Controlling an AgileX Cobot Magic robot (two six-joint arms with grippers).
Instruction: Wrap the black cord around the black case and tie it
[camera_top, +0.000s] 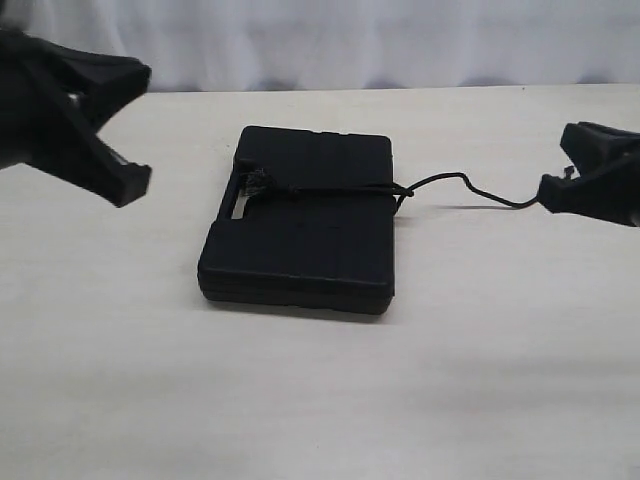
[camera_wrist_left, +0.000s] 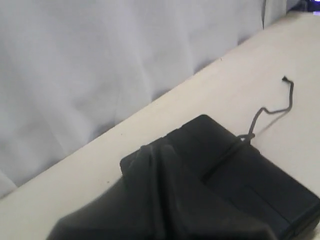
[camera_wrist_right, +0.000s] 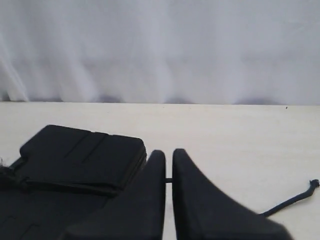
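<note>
My right tool (camera_wrist_right: 168, 156) is hanging closest to its wrist camera. Its two fingers (camera_wrist_right: 145, 210) are standing together with only a thin slit between them, and I am gripping nothing that I can make out. Through that slit a short piece of the black cord (camera_wrist_right: 292, 201) is showing, running behind the fingers rather than between the pads. Its plain end is lying free on the pale surface (camera_top: 320, 400) just beside this tool.

My left tool (camera_wrist_left: 157, 160) is also pressing together in its own wrist view, a dark mass with a single crease, and it is covering one corner of the black case (camera_top: 300, 240) there. In the exterior view each tool's outline is reading more like a fork. In that view, the left tool is hovering off to the left, apart from the case.

Farther out, the case is lying flat in the middle of the surface, between my two tools and touching neither. One run of the cord is crossing its ribbed top from the frayed knot (camera_top: 255, 183), which is sitting by the handle slot (camera_top: 240, 207) on the left long edge, over to the right edge. From there it is arching toward my right tool. Beyond the surface's far edge a white cloth (camera_top: 350, 40) is hanging.
</note>
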